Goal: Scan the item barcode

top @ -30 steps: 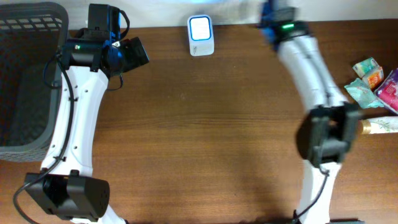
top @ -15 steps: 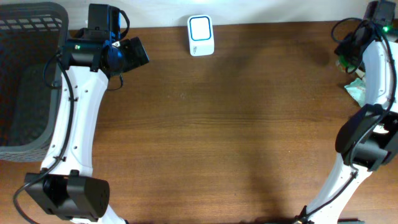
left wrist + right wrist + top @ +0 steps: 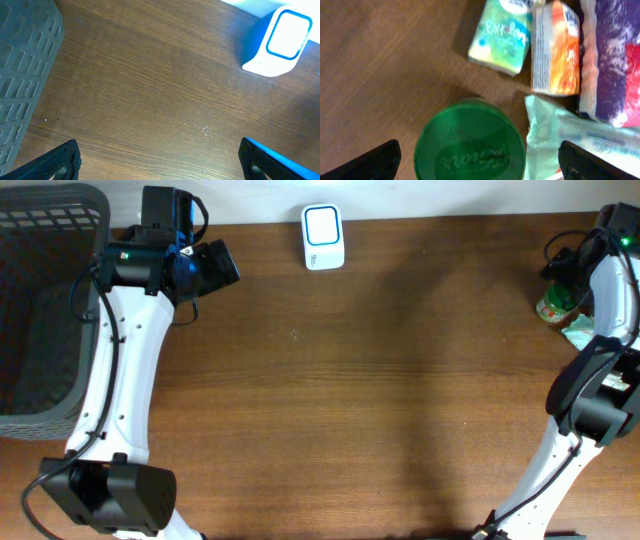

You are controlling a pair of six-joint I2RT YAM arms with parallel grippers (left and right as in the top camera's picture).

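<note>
**Right claw spread above the green-lidded jar; scanner far across the table**

Overhead view: the right arm reaches to the upper right edge of the frame, over a cluster of small goods. The white scanner [image 3: 323,236] with its blue-ringed face stands at the top centre of the wooden table [image 3: 350,380], well apart from that cluster. The dark basket [image 3: 40,300] fills the upper left.

Right wrist view: the right gripper [image 3: 480,162] has its fingers wide apart, one tip in each lower corner of the frame. I see nothing clamped. The green-lidded jar [image 3: 470,145] sits low centre between the tips, with a gap on both sides. Whether it is directly under the claw or slightly ahead, I cannot tell. A pale mint packet [image 3: 570,140] lies just right of it. Above are a green-blue tissue pack [image 3: 502,35], an orange pack [image 3: 555,50] and a purple packet [image 3: 610,60].

Left wrist view: the left gripper [image 3: 160,160] is also spread, empty, over bare wood. The scanner is at upper right and the basket wall at left.
</note>
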